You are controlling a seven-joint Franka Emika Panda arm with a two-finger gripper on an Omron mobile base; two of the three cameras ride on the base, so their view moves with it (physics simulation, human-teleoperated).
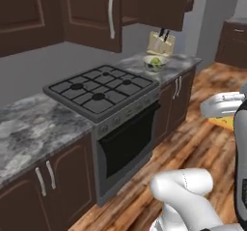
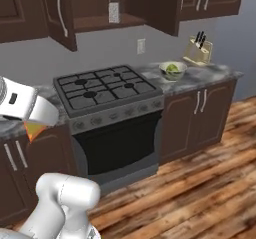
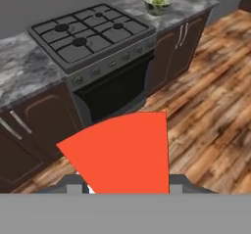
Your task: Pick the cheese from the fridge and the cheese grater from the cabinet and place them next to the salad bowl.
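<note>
Floor (image 1: 202,143): wood-look planks, brown w/ visible grain. Counter (image 1: 29,123): mottled grey marble, smooth, running L–R over dark brown panelled base cupboards w/ thin silver handles. Cabinet (image 2: 60,13) above, same dark panelled wood, long curved silver handle; door stands open, shelf exposed. Stove (image 1: 101,87): black cast grates in a grid, grey steel front w/ row of knobs, dark glass oven door below. Knife block (image 2: 197,50): pale wood, angled, black handles sticking up, at back of counter just behind bowl. Bowl (image 2: 172,70): round, cream-white, green lettuce inside, on counter just right of stove. Grater (image 2: 114,9): grey perforated metal, tapered, upright on open cabinet shelf. Gripper (image 3: 128,189) closed on cheese (image 3: 125,152): flat wedge, orange-red face in hand view, yellow-orange edge poking out under wrist in base views; held above floor, well apart from bowl.
</note>
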